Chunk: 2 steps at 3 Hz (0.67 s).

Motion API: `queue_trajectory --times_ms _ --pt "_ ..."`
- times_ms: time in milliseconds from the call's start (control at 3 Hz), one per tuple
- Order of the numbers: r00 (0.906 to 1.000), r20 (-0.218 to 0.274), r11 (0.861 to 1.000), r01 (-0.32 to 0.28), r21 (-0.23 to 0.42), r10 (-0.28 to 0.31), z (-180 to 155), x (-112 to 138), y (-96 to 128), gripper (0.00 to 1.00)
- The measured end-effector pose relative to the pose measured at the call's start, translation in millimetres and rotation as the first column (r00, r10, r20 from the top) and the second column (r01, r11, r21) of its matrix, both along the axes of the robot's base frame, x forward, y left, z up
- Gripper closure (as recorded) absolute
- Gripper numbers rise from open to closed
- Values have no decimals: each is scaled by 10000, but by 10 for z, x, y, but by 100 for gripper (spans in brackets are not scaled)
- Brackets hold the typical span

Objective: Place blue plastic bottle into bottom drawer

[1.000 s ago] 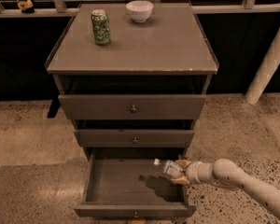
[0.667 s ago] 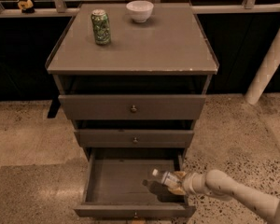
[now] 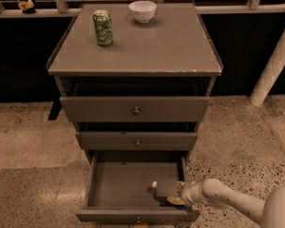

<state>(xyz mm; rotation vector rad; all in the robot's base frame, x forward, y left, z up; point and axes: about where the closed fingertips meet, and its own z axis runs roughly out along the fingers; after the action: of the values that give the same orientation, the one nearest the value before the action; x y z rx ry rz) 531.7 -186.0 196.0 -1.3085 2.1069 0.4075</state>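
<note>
The bottom drawer (image 3: 104,215) is pulled open at the foot of the cabinet, and its inside is a bare grey box. My gripper (image 3: 176,194) reaches in from the right, low in the drawer's front right corner. It is shut on the blue plastic bottle (image 3: 163,188). The bottle lies roughly level, with its white cap pointing left just above the drawer floor. I cannot tell whether the bottle touches the floor. My pale arm (image 3: 228,201) crosses the drawer's right wall.
A green patterned can (image 3: 103,27) and a white bowl (image 3: 142,11) stand on the cabinet top (image 3: 147,51). The top drawer (image 3: 133,109) and middle drawer (image 3: 137,140) are slightly out above the open one. A white post (image 3: 275,65) leans at the right. The floor is speckled.
My gripper has moved down and left with the bottle, from the drawer's right edge into its front right corner.
</note>
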Motion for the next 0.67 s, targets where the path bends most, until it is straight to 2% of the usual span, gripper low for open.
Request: queue_trajectory --times_ms 667 --pt "9996 26 9996 -271 22 271 27 120 125 100"
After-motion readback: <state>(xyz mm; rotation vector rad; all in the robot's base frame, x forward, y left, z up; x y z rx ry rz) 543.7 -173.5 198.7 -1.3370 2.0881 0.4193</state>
